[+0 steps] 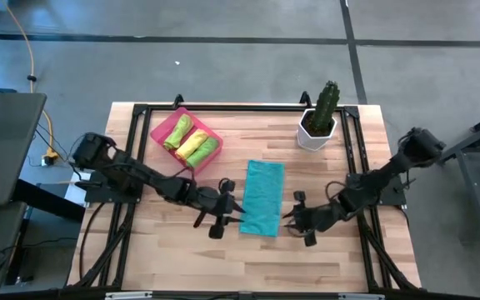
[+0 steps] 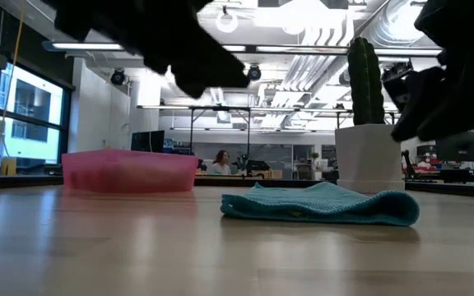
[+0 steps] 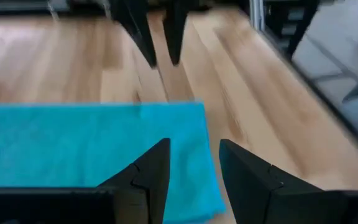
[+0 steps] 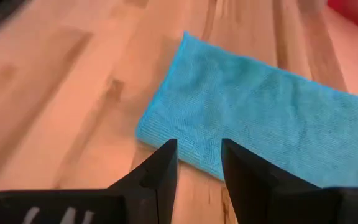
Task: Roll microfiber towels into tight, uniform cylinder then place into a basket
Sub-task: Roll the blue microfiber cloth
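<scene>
Three rolled towels (image 1: 191,142), two green and one yellow, lie side by side in the pink basket (image 1: 162,126), which sits well apart from the cactus pot (image 1: 316,131). Between basket and pot, the teal towel (image 1: 263,197) lies flat on the table (image 1: 140,250). Left gripper (image 1: 226,218) and right gripper (image 1: 293,218) flank the teal towel's near end, fingers narrowly parted, holding nothing.

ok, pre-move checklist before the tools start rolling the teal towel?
1. Teal towel flat, folded into a strip: ok.
2. Left tool at the towel's near corner, open, empty: ok.
3. Right tool at the opposite near corner, open, empty: ok.
4. Basket has room beside the three rolls: cannot tell.
5. Cactus pot clear of the towel: ok.
</scene>
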{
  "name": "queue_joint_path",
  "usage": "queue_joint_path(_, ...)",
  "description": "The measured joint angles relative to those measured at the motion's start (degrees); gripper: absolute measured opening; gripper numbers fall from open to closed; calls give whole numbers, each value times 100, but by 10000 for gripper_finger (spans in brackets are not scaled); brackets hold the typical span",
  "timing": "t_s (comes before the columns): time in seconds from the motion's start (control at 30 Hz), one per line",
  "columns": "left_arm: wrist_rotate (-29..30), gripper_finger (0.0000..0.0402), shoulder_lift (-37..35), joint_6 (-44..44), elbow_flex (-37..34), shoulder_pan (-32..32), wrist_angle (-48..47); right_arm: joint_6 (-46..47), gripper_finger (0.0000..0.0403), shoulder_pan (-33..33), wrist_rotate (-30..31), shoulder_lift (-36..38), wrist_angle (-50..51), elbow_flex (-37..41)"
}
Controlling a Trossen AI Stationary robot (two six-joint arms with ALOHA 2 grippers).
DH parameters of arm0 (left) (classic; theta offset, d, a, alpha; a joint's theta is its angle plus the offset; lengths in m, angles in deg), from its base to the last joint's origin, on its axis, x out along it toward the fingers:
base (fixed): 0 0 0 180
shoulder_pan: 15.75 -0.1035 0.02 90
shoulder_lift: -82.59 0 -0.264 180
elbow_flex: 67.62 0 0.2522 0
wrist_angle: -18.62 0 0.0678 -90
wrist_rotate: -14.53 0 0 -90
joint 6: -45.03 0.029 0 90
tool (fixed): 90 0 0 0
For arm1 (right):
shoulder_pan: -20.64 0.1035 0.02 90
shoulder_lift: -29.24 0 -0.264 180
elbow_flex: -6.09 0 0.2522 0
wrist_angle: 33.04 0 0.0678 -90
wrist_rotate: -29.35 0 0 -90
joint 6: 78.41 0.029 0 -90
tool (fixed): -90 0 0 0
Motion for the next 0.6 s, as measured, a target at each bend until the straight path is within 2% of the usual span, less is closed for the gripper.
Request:
queue_joint_path(0.17, 26, 129, 541, 556, -86, 281, 25, -181, 119, -2, -67, -774, 10, -378)
queue_joint_path(0.3, 57, 138, 975, 586, 19, 447, -19, -93, 120, 64, -85, -1285, 46, -711)
queue_joint_path(0.47, 565, 159, 1178, 739, 320, 522, -593, -169, 120, 127, -70, -1650, 336, -1174)
queue_joint_path(0.6, 656, 178, 1241, 931, 552, 494, -1203, -171, 120, 123, -48, -1723, 937, -1501)
